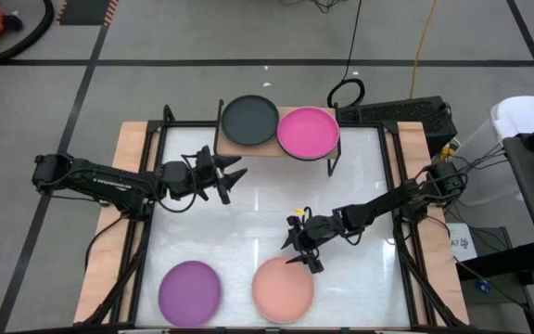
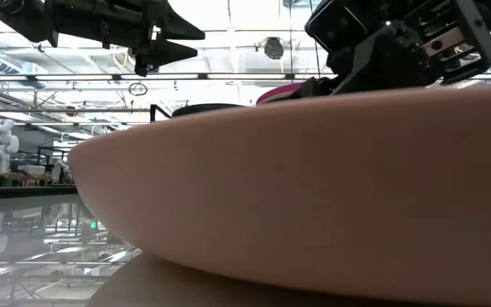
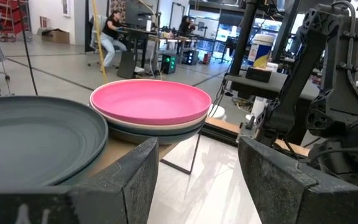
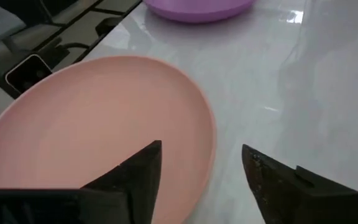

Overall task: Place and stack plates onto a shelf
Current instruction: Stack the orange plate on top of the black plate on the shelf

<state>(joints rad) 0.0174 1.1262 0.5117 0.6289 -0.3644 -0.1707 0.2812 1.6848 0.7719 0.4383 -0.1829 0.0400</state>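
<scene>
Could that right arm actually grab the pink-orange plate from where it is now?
Probably yes. The right end effector hangs open right over the near rim of the salmon plate, and nothing lies between them; the purple plate sits apart.

Bright, even overhead light. Ceiling lamps glare off the glossy surface in white streaks. In the low view the salmon plate looms close, blurred.
</scene>
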